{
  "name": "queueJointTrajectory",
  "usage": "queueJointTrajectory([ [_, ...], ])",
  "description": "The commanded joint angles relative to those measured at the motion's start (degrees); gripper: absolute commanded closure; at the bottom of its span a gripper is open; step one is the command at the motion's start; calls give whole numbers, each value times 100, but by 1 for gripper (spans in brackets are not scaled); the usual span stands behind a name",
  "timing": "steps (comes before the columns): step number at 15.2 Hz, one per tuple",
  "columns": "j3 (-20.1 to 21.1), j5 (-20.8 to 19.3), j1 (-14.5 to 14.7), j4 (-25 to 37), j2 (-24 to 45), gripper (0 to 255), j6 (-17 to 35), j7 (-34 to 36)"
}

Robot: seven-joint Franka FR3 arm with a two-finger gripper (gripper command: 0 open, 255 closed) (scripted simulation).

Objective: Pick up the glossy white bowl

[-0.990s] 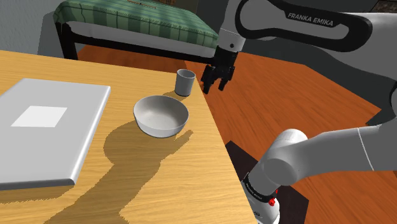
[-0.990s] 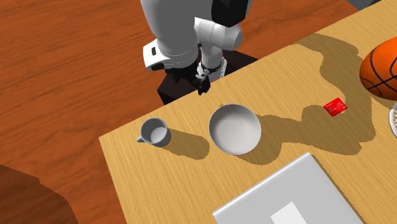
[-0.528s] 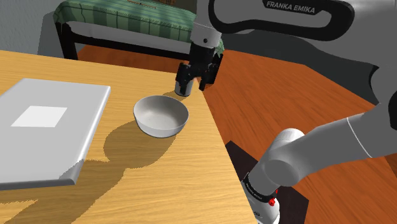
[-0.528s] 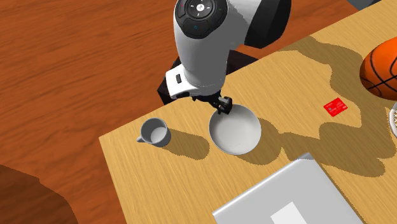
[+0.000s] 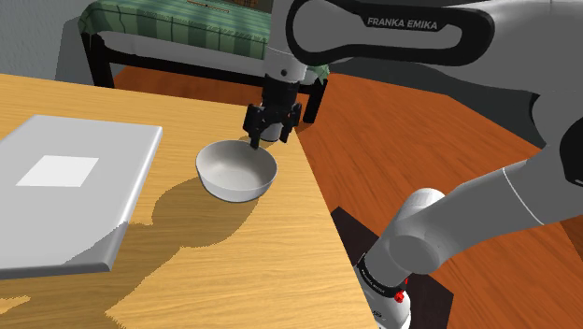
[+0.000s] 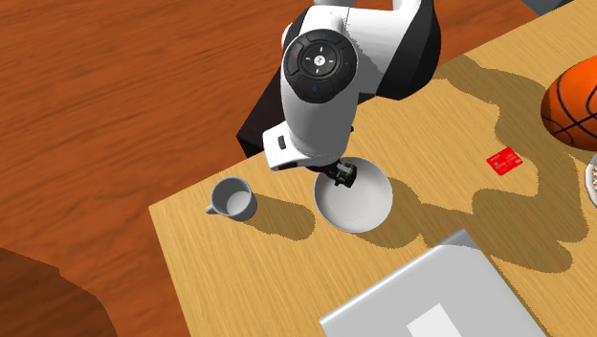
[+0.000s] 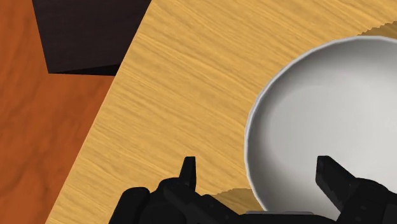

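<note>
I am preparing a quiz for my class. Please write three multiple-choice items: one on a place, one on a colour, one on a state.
1. In the second exterior view, where is the small cup from the white bowl? A. inside it B. on its left C. on its right
2. What colour is the small flat thing near the ball? A. red B. blue C. green
3. How are the fingers of the gripper? A. shut on the bowl B. shut on nothing C. open
Answers: B, the cup stands apart at the bowl's left; A, it is plainly red; C, the wrist view shows the fingers apart, astride the bowl's rim.
</note>
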Motion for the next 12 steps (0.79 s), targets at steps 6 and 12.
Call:
queueJointTrajectory([
  [6, 24, 21, 13, -215, -12, 255, 207, -5],
  [12, 24, 21, 12, -216, -12, 255, 208, -6],
])
